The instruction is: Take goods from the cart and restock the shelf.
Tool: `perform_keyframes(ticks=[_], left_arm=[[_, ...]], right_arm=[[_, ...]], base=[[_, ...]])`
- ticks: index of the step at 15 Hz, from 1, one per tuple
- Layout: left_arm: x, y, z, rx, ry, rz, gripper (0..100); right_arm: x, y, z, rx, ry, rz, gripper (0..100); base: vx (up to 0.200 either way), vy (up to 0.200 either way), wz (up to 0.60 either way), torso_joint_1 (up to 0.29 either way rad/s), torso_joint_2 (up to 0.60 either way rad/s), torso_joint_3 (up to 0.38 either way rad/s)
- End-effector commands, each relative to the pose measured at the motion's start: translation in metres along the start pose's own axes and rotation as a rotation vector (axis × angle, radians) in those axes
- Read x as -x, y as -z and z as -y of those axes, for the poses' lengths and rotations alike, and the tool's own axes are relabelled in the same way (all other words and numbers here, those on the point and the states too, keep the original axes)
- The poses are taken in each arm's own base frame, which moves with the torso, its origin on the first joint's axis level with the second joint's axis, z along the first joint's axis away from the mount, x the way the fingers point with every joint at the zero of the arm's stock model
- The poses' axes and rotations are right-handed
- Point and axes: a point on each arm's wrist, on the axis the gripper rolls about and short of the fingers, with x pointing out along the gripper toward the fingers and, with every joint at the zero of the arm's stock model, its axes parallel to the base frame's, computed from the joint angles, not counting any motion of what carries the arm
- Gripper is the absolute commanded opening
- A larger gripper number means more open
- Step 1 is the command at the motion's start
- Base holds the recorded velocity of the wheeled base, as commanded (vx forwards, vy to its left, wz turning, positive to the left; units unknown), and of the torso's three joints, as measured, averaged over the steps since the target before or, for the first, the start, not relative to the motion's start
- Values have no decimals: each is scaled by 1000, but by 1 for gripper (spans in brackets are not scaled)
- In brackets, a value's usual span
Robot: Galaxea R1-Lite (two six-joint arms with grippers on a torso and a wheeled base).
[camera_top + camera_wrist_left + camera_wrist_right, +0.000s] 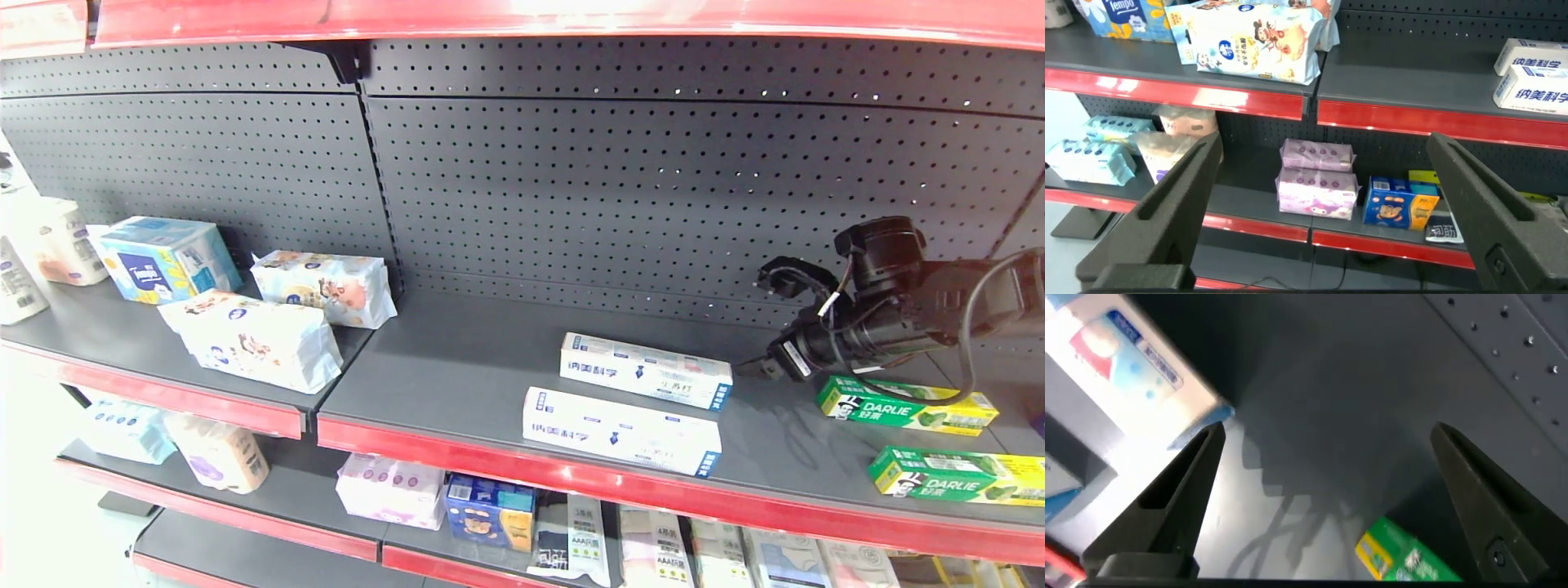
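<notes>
Right arm: extends in from 3 o'clock of the head view, low over the shelf [490, 359].
Right gripper [749, 367]: jaws spread wide, grasping nothing.
Left gripper [1323, 143]: jaws released, empty, facing the lower shelf [1249, 202].
Shelf contents: rear white toothpaste box [645, 370] just at the right gripper's 9 o'clock, front white toothpaste box [622, 430] at its 7 o'clock, green toothpaste boxes [906, 404] at 4 o'clock, and tissue packs [253, 339] far off at 9 o'clock.

pegboard back panel [653, 188] — dark, perforated | pale floor [41, 523] — lower left | purple packs [1317, 194] stacked, lower tier
</notes>
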Motion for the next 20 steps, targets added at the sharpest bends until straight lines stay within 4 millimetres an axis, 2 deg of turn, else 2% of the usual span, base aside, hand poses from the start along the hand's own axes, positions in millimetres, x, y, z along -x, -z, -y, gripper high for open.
perform_keyframes(ticks=[1,6,20], left_arm=[[0,0,0,0,0,-1,100],[0,0,0,0,0,-1,100],[0,0,0,0,-1,-1,100]], right_arm=[[-6,0,0,12,-6,-6,100],[-7,0,0,38,-7,-8,100],[-9,-14,-16,71,-37,21,100]], base=[[0,0,0,0,0,0],[0,0,0,0,0,0],[0,0,0,0,0,0]])
